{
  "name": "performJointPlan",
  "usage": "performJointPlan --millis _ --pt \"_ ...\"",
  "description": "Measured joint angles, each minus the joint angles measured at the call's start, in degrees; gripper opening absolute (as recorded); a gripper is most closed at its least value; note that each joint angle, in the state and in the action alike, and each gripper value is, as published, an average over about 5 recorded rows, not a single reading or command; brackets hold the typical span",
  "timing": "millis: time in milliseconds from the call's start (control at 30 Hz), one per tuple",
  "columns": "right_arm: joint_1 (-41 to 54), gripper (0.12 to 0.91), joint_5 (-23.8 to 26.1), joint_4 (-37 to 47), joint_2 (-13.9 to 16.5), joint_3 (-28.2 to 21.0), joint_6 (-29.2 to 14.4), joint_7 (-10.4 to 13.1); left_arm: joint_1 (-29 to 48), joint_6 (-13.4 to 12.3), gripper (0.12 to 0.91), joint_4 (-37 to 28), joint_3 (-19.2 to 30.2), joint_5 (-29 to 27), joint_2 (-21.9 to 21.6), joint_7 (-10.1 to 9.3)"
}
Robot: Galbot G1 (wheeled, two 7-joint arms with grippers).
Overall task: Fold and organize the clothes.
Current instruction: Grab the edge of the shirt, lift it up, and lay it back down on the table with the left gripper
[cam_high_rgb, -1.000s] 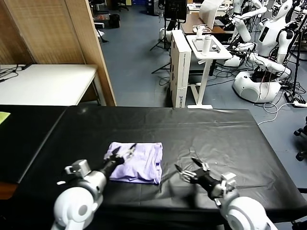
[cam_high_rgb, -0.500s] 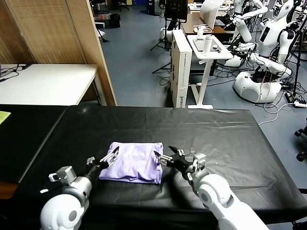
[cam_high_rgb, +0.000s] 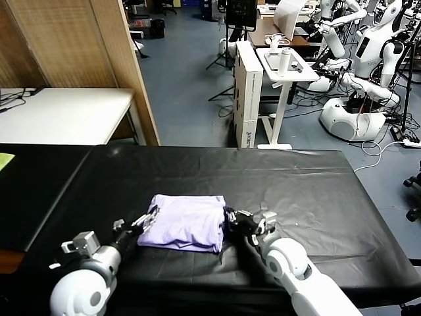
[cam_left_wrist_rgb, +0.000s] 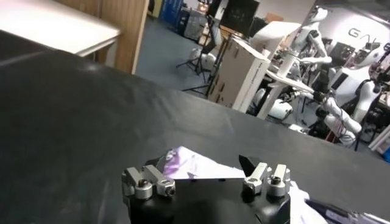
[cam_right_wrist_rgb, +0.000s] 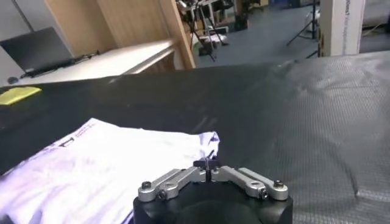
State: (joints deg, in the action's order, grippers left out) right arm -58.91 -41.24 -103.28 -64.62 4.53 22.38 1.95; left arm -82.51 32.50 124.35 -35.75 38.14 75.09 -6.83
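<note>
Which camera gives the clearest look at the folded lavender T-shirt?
The head view: the whole T-shirt lies on the black table cover, between both grippers. The right wrist view shows its near part only; the left wrist view shows just a corner behind the jaws.

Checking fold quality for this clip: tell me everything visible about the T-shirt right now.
The T-shirt is light lavender, thin soft fabric, folded into a roughly rectangular bundle with a few wrinkles. It lies flat on the black table cover, near the front edge. A small dark print shows in the right wrist view. The left gripper is at its left edge with fingers open; the right gripper is at its right edge, fingertips together.
</note>
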Motion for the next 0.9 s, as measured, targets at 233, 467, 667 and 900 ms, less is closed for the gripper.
performJointPlan --millis 233,467,667,900 --pt "-3.0 0.776 -1.6 -5.2 2.0 3.6 -2.4 -1.4 1.1 -7.7 0.907 -4.0 -1.0 -2.6 -1.0 7.33" --pt "-8.6 0.905 -3.2 -11.2 4.1 9.0 -2.4 -1.2 1.3 -11.7 0.907 -9.9 -1.4 -0.7 0.6 11.09" --pt "-12.8 0.907 -4.2 -15.7 5.6 13.5 -2.3 -1.0 2.0 -11.8 0.907 -13.7 -1.4 3.6 2.6 11.99" --pt "-15.7 0.907 -4.1 -18.4 5.7 16.1 -2.3 -1.0 2.4 -11.7 0.907 -16.5 -1.0 5.0 3.9 12.29"
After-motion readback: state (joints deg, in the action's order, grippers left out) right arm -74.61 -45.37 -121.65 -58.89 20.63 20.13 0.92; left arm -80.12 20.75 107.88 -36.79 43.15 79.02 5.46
